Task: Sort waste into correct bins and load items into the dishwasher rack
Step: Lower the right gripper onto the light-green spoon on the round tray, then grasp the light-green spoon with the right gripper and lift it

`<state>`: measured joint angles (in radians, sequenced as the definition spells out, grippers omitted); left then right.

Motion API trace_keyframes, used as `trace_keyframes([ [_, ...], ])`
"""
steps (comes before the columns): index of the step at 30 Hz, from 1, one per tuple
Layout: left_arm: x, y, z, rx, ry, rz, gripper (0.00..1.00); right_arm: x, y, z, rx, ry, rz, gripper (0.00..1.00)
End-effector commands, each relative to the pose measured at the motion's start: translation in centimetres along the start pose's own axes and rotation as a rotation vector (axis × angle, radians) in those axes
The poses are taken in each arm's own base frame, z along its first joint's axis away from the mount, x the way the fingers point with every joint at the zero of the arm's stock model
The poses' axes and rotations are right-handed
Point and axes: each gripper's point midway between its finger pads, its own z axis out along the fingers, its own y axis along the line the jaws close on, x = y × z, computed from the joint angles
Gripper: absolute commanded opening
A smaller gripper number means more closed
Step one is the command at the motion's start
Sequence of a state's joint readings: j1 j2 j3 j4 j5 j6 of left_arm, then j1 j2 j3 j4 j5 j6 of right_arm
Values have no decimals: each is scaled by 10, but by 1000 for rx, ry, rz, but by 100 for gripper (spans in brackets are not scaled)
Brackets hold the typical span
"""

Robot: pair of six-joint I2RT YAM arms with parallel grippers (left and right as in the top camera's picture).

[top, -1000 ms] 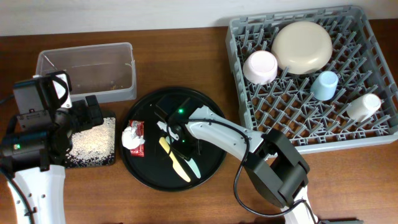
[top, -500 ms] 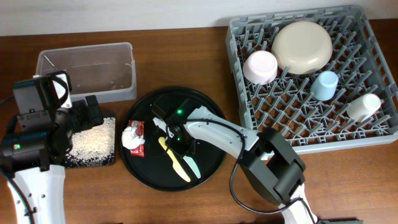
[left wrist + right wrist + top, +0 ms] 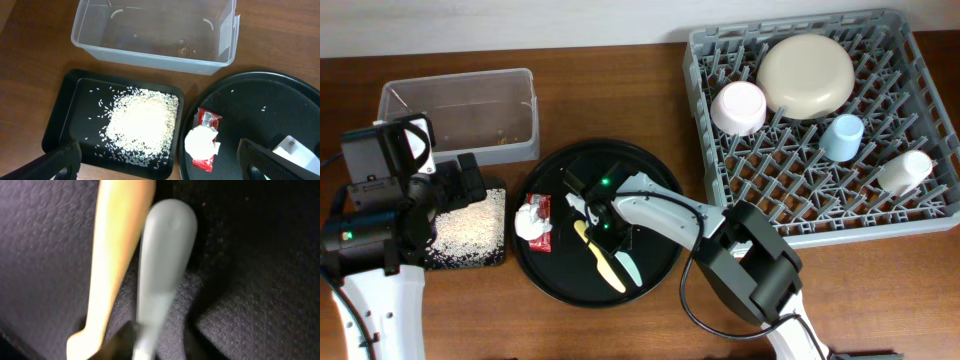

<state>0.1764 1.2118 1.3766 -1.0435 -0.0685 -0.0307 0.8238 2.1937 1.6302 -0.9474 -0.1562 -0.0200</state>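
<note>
On the round black tray (image 3: 552,172) lie a yellow utensil (image 3: 600,258), a pale green utensil (image 3: 629,267) and the crumpled wrapper (image 3: 535,220). My right gripper (image 3: 610,228) is down on the tray. In the right wrist view its jaws (image 3: 155,345) stand narrowly open around the green utensil (image 3: 162,255), the left finger touching it, with the yellow utensil (image 3: 117,245) just outside. My left gripper (image 3: 160,172) hangs wide open above the rice (image 3: 140,120) in the shallow black tray (image 3: 60,120), the wrapper (image 3: 204,140) off to the right.
The clear tub (image 3: 460,115) stands behind the rice tray. At the right, the grey rack (image 3: 800,195) holds the cream plate (image 3: 805,75), white bowl (image 3: 738,107), blue cup (image 3: 842,137) and white cup (image 3: 905,170).
My right gripper's jaws have narrowed around the pale green utensil, and its forearm has shifted slightly left. The left arm has not moved.
</note>
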Motion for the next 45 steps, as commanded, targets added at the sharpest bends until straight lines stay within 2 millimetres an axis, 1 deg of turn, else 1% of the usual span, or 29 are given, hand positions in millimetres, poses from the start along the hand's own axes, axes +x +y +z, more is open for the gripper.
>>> trace_keyframes([
  [1, -4, 2, -3, -9, -14, -3, 99, 6, 11, 17, -7, 38, -22, 30],
  [4, -4, 2, -3, -9, -14, -3, 99, 3, 7, 14, 7, 31, -18, 23],
  [5, -4, 2, -3, -9, -14, -3, 99, 2, 5, 12, 20, 30, -18, 22],
  [8, -4, 2, -3, -9, -14, -3, 99, 0, -9, 2, 109, 37, -18, 22],
  [15, -4, 2, -3, -9, -14, -3, 99, -10, -18, -21, 176, 23, -11, 22],
  [17, -4, 2, -3, -9, -14, -3, 99, -13, -27, -33, 214, 9, 27, 22],
  [20, -4, 2, -3, -9, -14, -3, 99, -18, -37, -53, 218, -4, 64, 22],
  [22, -4, 2, -3, -9, -14, -3, 99, -16, -37, -61, 194, 10, 48, 29],
  [25, -4, 2, -3, -9, -14, -3, 99, -7, -19, -54, 89, 48, -25, 33],
  [27, -4, 2, -3, -9, -14, -3, 99, -7, -6, -39, 33, 39, -42, 36],
  [28, -4, 2, -3, -9, -14, -3, 99, -7, -3, -31, 21, 32, -49, 39],
  [30, -4, 2, -3, -9, -14, -3, 99, -5, 0, -17, 16, 26, -59, 42],
  [32, -4, 2, -3, -9, -14, -3, 99, -3, 1, -9, 5, 23, -57, 45],
  [33, -4, 2, -3, -9, -14, -3, 99, -2, 2, -6, 1, 24, -57, 47],
  [34, -4, 2, -3, -9, -14, -3, 99, -2, 1, -4, 2, 22, -57, 53],
  [36, -4, 2, -3, -9, -14, -3, 99, -3, 0, -3, 1, 13, -56, 56],
  [38, -4, 2, -3, -9, -14, -3, 99, -3, 0, 2, 1, 9, -57, 48],
  [40, -4, 2, -3, -9, -14, -3, 99, 1, 0, 7, 0, 15, -50, 46],
  [42, -4, 2, -3, -9, -14, -3, 99, 3, -1, 11, -3, 19, -49, 41],
  [43, -4, 2, -3, -9, -14, -3, 99, 4, -1, 11, -2, 20, -48, 37],
  [44, -4, 2, -3, -9, -14, -3, 99, 4, -1, 11, -2, 19, -48, 29],
  [45, -4, 2, -3, -9, -14, -3, 99, 3, -3, 11, 8, 19, -48, 25],
])
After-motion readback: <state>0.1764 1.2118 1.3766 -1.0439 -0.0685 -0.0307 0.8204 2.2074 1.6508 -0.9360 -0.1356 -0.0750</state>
